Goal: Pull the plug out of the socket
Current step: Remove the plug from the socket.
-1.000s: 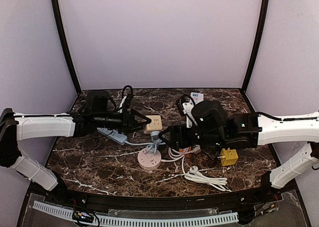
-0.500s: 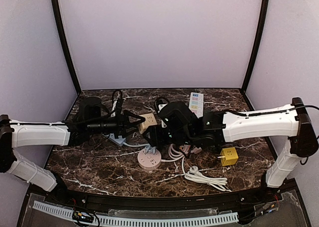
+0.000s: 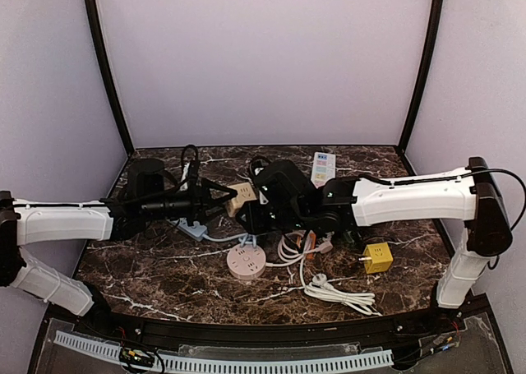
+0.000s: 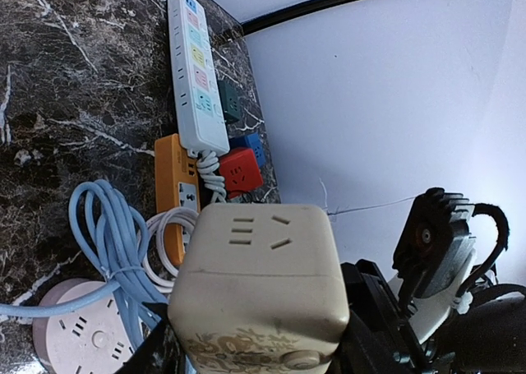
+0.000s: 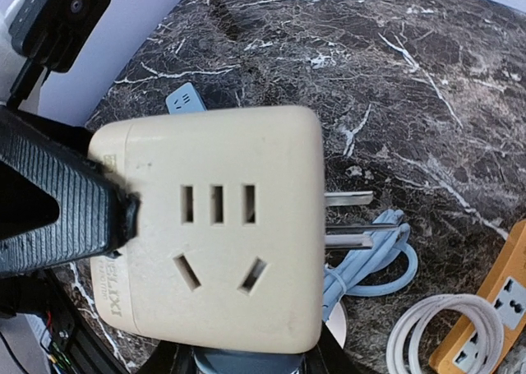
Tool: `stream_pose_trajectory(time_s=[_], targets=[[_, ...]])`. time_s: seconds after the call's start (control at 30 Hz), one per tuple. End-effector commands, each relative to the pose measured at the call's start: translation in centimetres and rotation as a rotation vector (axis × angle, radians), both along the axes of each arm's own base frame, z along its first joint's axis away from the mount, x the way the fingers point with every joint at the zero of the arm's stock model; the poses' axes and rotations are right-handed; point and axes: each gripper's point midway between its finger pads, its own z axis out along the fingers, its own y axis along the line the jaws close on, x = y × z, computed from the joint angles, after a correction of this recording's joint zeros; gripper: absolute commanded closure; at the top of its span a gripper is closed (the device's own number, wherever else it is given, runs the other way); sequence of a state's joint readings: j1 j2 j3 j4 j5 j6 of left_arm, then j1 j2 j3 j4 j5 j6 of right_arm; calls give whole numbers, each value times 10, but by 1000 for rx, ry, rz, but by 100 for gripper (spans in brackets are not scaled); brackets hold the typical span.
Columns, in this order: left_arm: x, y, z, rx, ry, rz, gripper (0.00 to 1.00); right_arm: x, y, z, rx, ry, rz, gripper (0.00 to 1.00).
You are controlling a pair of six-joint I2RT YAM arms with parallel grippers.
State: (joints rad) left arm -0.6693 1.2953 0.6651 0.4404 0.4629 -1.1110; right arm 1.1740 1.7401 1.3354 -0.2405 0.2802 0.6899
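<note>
My left gripper [image 3: 220, 198] [image 4: 256, 345] is shut on a beige cube socket [image 3: 241, 194] [image 4: 261, 267] and holds it above the table. A blue plug [image 5: 246, 362] sits in the cube's underside, mostly hidden by the cube [image 5: 212, 234]. My right gripper [image 3: 251, 218] [image 5: 246, 366] reaches in from the right, and its dark fingers [image 5: 330, 359] press the plug from both sides. Three bare metal prongs [image 5: 349, 219] stick out of the cube's right side. The plug's light blue cable [image 5: 374, 259] [image 4: 115, 251] hangs down to the table.
Under the cube lie a pink round socket [image 3: 246, 262], an orange strip [image 4: 174, 195], white coiled cable [image 3: 337, 293] and a blue-grey strip [image 3: 191, 226]. A white power strip [image 4: 196, 70] and red [image 4: 240, 168], blue and green cubes sit behind. A yellow cube [image 3: 377, 257] lies right.
My right arm has swung left to the cube socket and its jaws have narrowed onto the blue plug. The left arm has shifted the cube slightly left.
</note>
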Motion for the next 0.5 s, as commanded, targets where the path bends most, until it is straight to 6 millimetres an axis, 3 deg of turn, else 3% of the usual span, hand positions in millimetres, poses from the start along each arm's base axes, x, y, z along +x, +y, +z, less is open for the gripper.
stream_pose_trajectory(time_s=[0.0, 0.13, 0.47], targets=[[2, 2, 30, -70, -86, 10, 99, 7, 4, 5, 9, -12, -30, 74], [3, 3, 30, -56, -95, 14, 99, 10, -2, 4, 6, -13, -65, 100], [11, 7, 32, 43, -153, -12, 99, -4, -10, 6, -79, -173, 102, 100]])
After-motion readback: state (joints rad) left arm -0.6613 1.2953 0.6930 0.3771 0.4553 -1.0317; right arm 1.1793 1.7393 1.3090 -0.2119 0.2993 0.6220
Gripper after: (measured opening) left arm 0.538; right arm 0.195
